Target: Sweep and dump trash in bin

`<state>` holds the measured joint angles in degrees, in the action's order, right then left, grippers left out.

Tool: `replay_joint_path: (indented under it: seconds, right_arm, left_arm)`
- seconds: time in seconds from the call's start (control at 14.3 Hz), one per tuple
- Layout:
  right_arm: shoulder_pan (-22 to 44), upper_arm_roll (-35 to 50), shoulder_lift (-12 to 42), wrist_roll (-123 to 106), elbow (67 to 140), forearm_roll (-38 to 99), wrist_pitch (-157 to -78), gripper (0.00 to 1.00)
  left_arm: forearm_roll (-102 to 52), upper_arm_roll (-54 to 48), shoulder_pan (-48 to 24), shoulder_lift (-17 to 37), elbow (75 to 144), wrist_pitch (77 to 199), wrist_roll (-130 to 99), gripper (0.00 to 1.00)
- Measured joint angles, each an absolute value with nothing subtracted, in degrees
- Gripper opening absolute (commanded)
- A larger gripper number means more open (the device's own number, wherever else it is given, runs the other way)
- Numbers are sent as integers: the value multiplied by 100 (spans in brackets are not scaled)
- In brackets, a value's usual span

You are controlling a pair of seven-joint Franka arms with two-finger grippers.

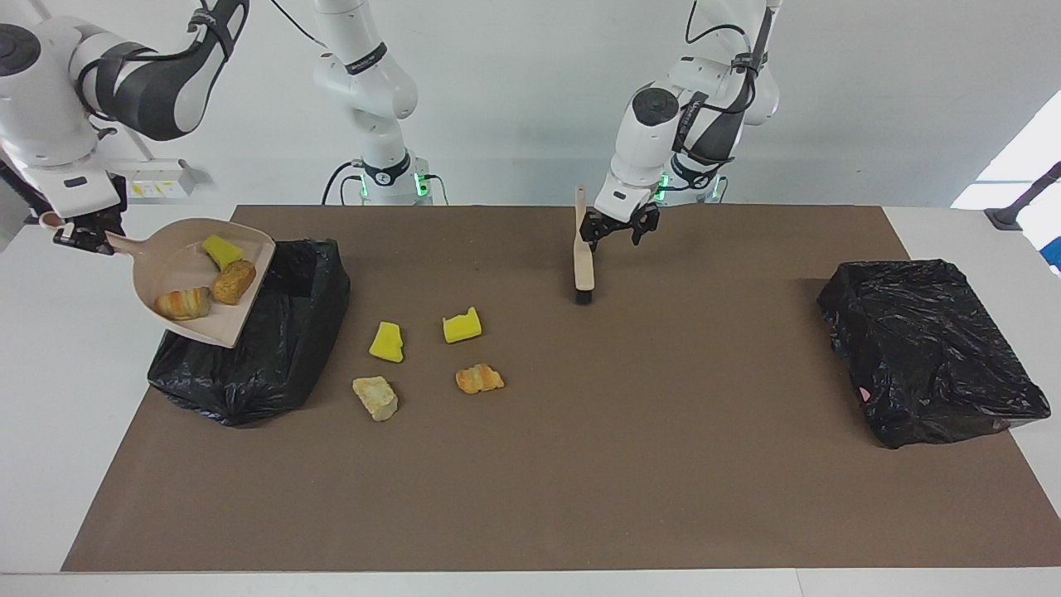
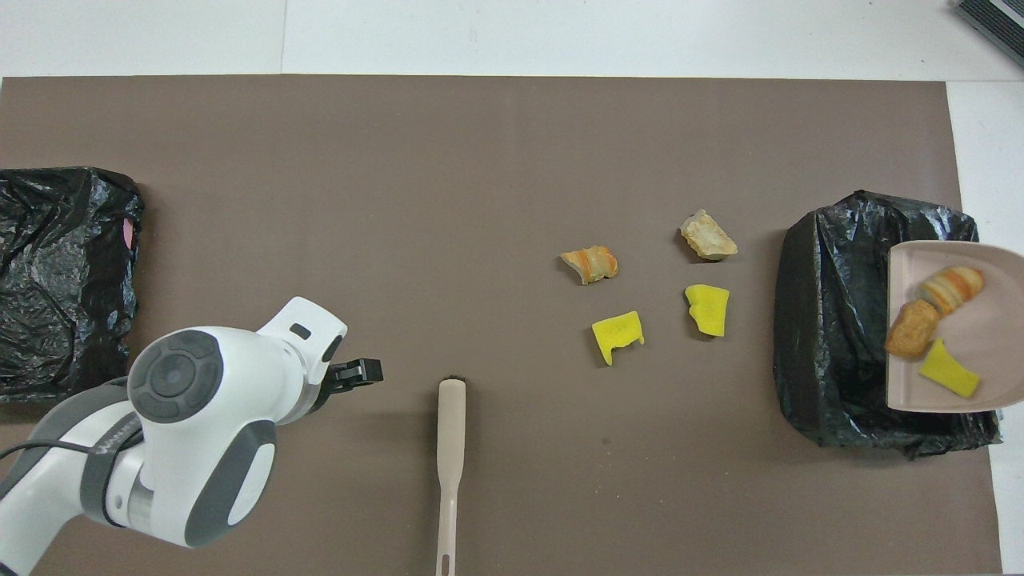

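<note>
My right gripper (image 1: 81, 234) is shut on the handle of the beige dustpan (image 1: 166, 269), held in the air over the edge of the black-lined bin (image 1: 273, 340). The pan (image 2: 992, 352) carries three trash pieces: a yellow sponge (image 1: 222, 250), a brown lump (image 1: 234, 282) and a striped bread piece (image 1: 184, 303). Several more trash pieces lie on the mat beside the bin: two yellow sponges (image 1: 387, 342) (image 1: 462, 326), a tan lump (image 1: 375, 397) and an orange one (image 1: 479, 378). The brush (image 1: 583, 253) lies on the mat. My left gripper (image 1: 617, 230) is open and empty beside its handle.
A second black-bagged bin (image 1: 928, 348) stands at the left arm's end of the mat, also in the overhead view (image 2: 64, 280). The brown mat (image 1: 580, 481) covers most of the white table. The brush (image 2: 450, 448) points its bristle end away from the robots.
</note>
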<state>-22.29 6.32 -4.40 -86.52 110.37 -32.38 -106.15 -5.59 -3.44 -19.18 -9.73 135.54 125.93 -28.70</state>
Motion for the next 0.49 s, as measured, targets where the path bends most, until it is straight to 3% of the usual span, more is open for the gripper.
replay_joint_path:
  seconds: [0.14,0.49]
  right_arm:
    - [-2168,634,-473,-8390,11067,-3433,-10538,0]
    - [-2032,646,-491,-7647,11063,-3722,-10193,0]
  left_arm:
    - [-559,-340,-1538,-982,13363,12343,-2467,100]
    - [-557,-326,-616,-1099,12088,10677,-1332,100]
